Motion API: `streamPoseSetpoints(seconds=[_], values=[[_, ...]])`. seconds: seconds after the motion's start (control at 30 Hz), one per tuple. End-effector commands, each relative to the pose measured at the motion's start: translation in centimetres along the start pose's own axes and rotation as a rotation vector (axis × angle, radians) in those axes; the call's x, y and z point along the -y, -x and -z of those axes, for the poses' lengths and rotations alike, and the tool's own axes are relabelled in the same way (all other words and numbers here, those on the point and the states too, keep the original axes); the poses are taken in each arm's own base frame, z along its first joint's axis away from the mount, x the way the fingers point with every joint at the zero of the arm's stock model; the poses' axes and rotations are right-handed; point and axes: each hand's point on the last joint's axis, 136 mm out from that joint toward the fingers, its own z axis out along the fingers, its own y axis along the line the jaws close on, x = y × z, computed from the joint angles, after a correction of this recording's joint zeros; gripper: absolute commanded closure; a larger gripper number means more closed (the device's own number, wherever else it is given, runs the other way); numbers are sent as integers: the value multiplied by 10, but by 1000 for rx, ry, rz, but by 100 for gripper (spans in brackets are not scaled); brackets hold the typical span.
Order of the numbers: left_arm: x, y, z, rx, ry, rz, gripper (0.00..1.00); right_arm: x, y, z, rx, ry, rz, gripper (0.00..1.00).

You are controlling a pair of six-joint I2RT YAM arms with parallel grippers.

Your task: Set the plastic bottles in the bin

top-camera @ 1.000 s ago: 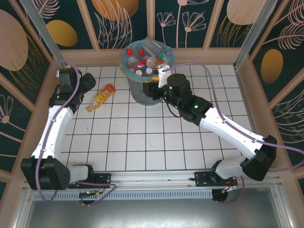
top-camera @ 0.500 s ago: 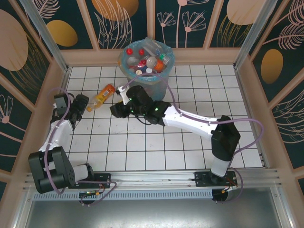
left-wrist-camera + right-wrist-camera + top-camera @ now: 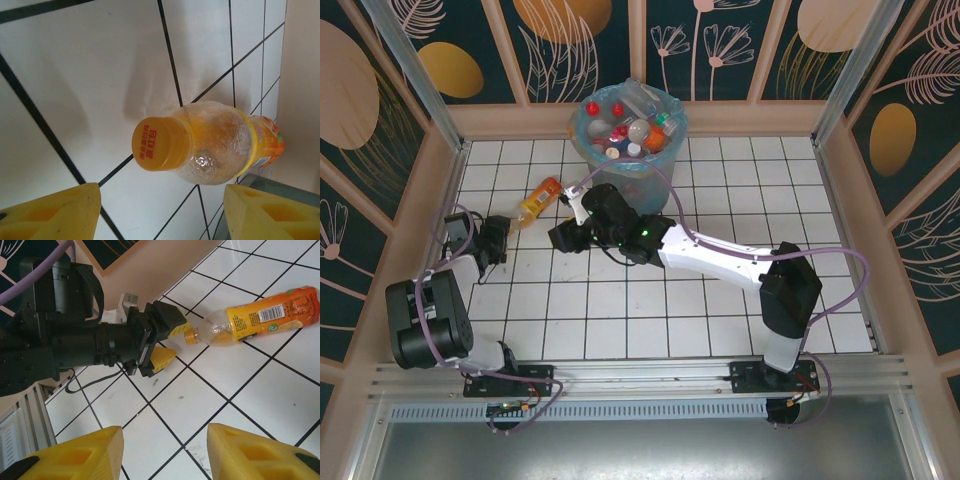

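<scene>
- The white-tiled table (image 3: pixel 620 310) with its black grid lines carries both arms at its near edge. The left arm is folded up close to the left wall, and the right arm stretches far across towards the left.
- The left end effector (image 3: pixel 498 238) sits low over the left side of the table with its yellow fingers (image 3: pixel 50 212) apart and nothing between them. It points at the cap end of a bottle.
- The right end effector (image 3: pixel 560 238) hovers just right of it, nearer the middle of the table. Its fingers (image 3: pixel 260 450) also stand apart and empty, aimed down at the tiles and looking across at the left end effector (image 3: pixel 172 344).
- The orange bottle (image 3: pixel 538 200) lies on its side on the table, left of the bin. Its orange cap (image 3: pixel 162 144) faces the left end effector, just ahead of the fingertips, and I cannot tell whether they touch.
- The bin (image 3: pixel 672 150) stands at the far middle of the table. It is lined with a light-blue bag and heaped with plastic bottles (image 3: pixel 625 125) that have red, white and blue caps.
</scene>
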Motion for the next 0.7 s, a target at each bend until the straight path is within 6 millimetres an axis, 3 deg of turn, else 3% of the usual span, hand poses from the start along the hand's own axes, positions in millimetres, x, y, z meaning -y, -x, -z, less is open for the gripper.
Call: streamPoseSetpoints(seconds=[0.0,0.2,0.67], values=[[5,3,-6,-3,-62,57,35,-12,24,13,62,11,13,52],[3,1,-14,-19,-101,132,42,-10,22,12,52,1,17,52],[6,7,-15,8,-153,230,42,-8,16,7,29,-8,21,52]])
